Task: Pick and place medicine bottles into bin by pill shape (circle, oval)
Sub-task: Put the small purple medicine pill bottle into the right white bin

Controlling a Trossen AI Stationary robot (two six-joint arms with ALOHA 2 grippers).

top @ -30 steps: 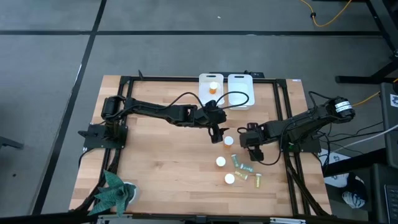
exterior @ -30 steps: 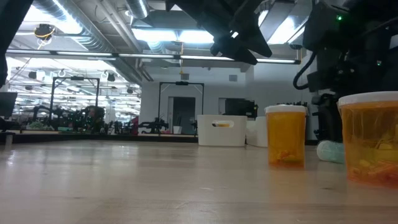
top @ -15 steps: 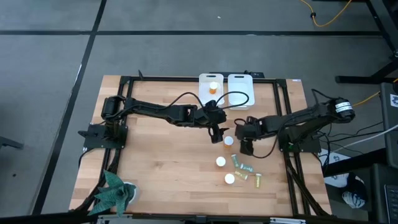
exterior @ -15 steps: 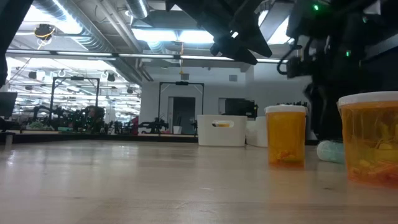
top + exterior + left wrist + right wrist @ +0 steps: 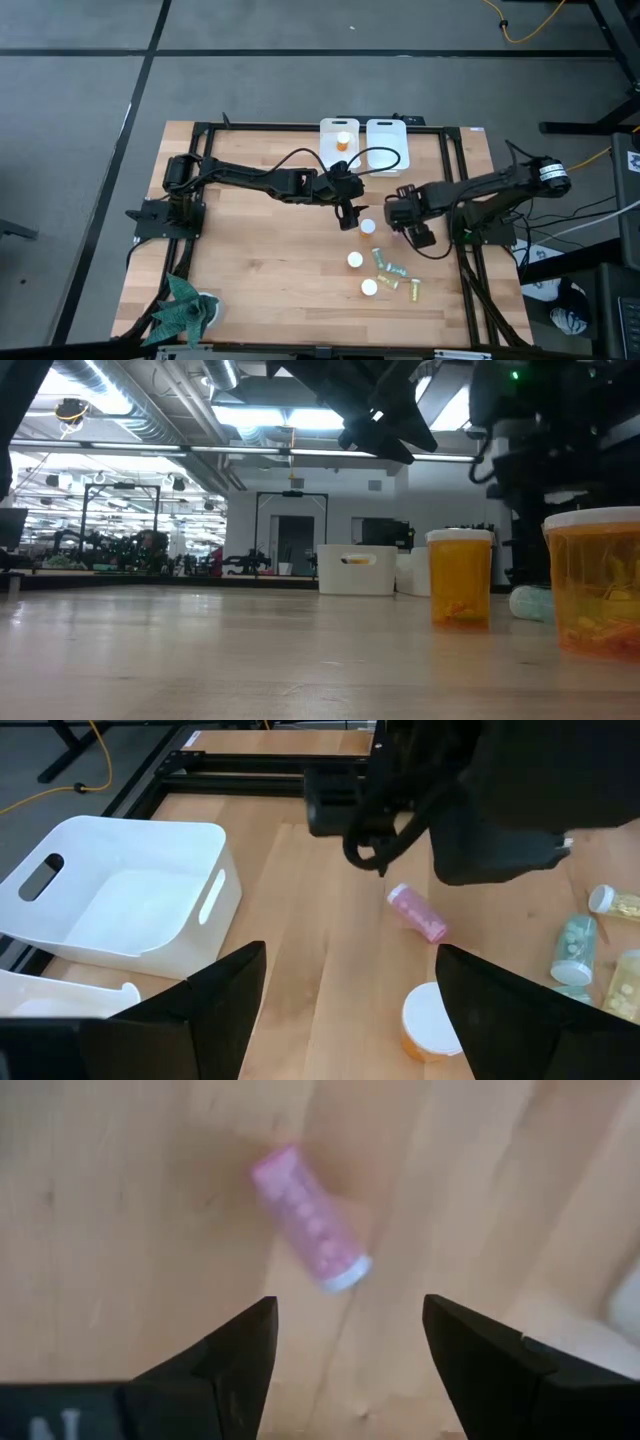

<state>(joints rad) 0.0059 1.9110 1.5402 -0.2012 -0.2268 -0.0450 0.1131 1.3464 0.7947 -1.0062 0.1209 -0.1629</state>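
My right gripper (image 5: 345, 1370) is open and hangs above a small pink bottle (image 5: 310, 1230) that lies on its side on the wood; its fingers stand clear of the bottle. The left wrist view shows the pink bottle (image 5: 415, 912) under that gripper. In the high view my right gripper (image 5: 402, 215) hides it. My left gripper (image 5: 348, 212) is open and empty, above the table beside an orange bottle with a white cap (image 5: 368, 227). Two more white-capped orange bottles (image 5: 355, 260) (image 5: 369, 288) stand nearer. Small green and yellow bottles (image 5: 395, 270) lie beside them.
Two white bins (image 5: 339, 140) (image 5: 386, 145) stand side by side at the table's far edge; the left one holds an orange bottle (image 5: 342, 143). A green cloth figure (image 5: 182, 308) lies at the near left corner. A dark frame (image 5: 460, 160) runs around the table.
My right gripper has moved slightly up and toward the table's far edge and turned at the wrist, ending over the spot beside the farthest orange bottle. The bottles have stayed where they were.
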